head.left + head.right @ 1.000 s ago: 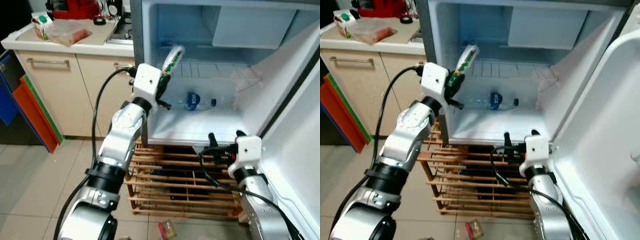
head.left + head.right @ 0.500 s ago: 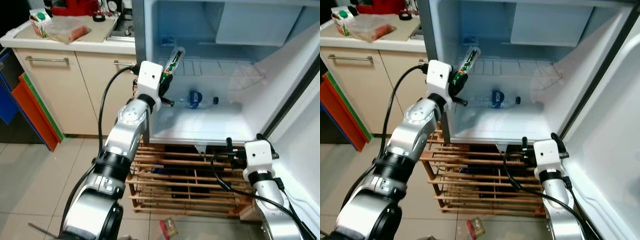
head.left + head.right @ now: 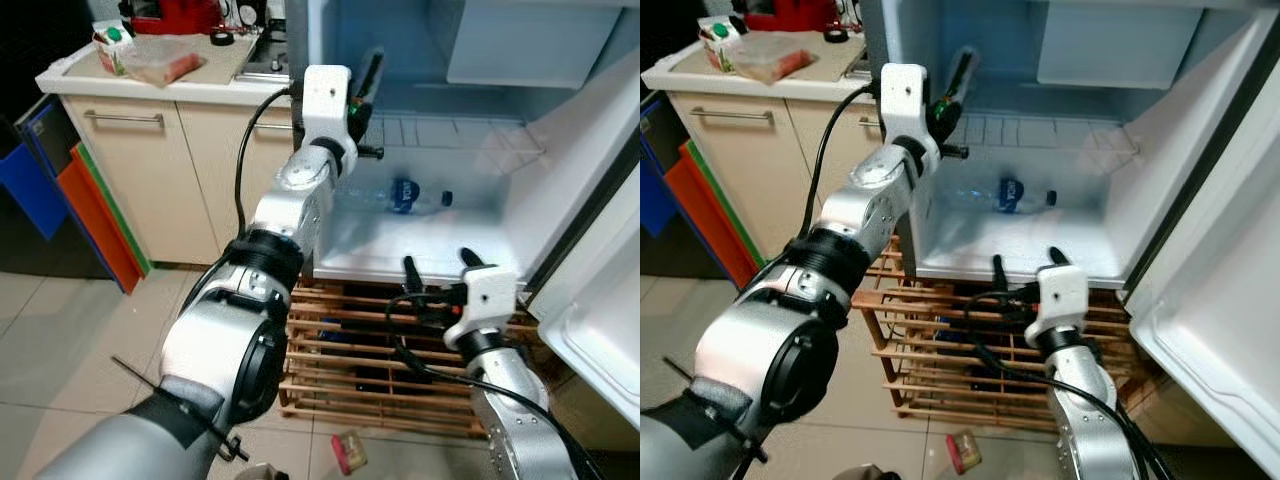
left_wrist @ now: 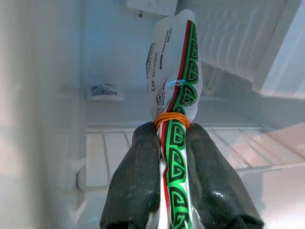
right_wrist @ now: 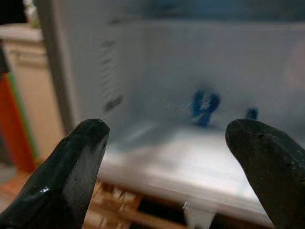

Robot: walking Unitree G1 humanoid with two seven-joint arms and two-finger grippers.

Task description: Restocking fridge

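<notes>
While the fridge (image 3: pixel 560 190) stands open ahead, nearest to us on the tiled floor lies a small tub with a red lid. Just beyond it sits a slatted wooden rack (image 3: pixel 340 350), pale bars in rows, tucked beneath the fridge's bottom edge. Over that rack hovers the right gripper (image 3: pixel 437 268), its two long black fingers spread wide apart with nothing between them; in the right wrist view those fingertips (image 5: pixel 78 162) are rounded, glossy and slightly scuffed, framing the white fridge floor. To the right swings the fridge door (image 3: pixel 1210 300), smooth white moulded plastic.

Farther in, on the fridge's flat white floor, lies a clear plastic water bottle (image 3: pixel 405 196) on its side, blue label round its middle and a dark cap pointing right. Above and left of it, at the fridge's left wall, the left gripper (image 3: pixel 365 95) is raised high on its silver arm, fingers clamped tight on a slim plastic packet (image 4: pixel 175 90). That packet is glossy film, white with a green patterned stripe and a red edge, black print down one side, and an orange rubber band cinching it just above the fingers (image 4: pixel 138 181). It stands nearly upright inside the cabinet, in front of a ribbed wire shelf (image 3: pixel 450 135) and the pale back wall.

Far left, a cream cabinet with a metal bar handle (image 3: pixel 122 118) carries a light worktop (image 3: pixel 190 80) holding a small carton (image 3: pixel 112 45) and a clear bagged item (image 3: pixel 165 62).
</notes>
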